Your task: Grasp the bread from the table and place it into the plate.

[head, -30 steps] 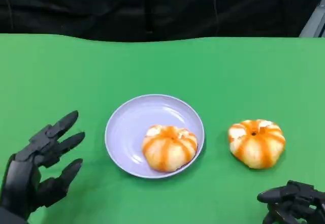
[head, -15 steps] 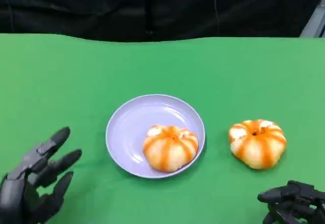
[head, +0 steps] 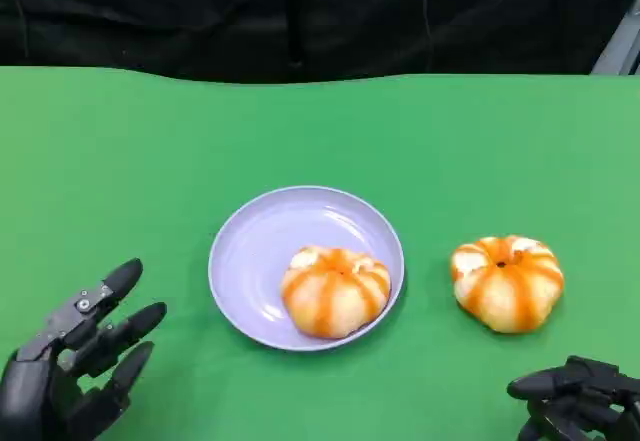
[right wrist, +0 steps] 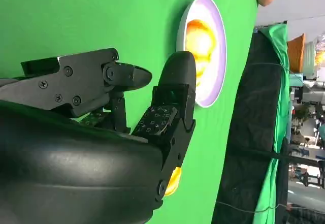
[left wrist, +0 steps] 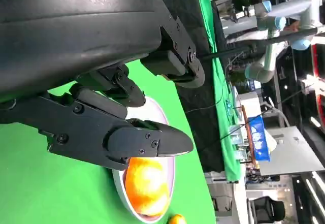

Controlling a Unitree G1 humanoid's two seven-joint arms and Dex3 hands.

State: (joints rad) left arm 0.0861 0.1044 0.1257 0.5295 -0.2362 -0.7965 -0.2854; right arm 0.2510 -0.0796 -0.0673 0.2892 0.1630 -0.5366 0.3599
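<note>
A lavender plate [head: 262, 246] sits mid-table with one orange-striped bread bun [head: 334, 290] lying in its right half. A second bread bun [head: 506, 282] lies on the green cloth to the plate's right. My left hand [head: 75, 356] hovers at the lower left, fingers spread and holding nothing, well clear of the plate. My right hand [head: 578, 398] rests at the lower right corner, below the loose bun, with nothing in it. In the left wrist view the left hand [left wrist: 111, 127] reaches toward the plate [left wrist: 170, 170] and its bun [left wrist: 146, 186]. The right wrist view shows the right hand [right wrist: 122, 112], the plate [right wrist: 216, 89] and a sliver of the loose bun [right wrist: 172, 182].
The green cloth [head: 320, 131] covers the table up to a black backdrop [head: 300, 11] at the far edge. A grey bar [head: 620, 46] slants in at the far right corner. Open cloth lies between the loose bun and the plate.
My left hand has dropped slightly, keeping about the same distance from the plate, and is still moving. The buns, plate and right hand have not moved.
</note>
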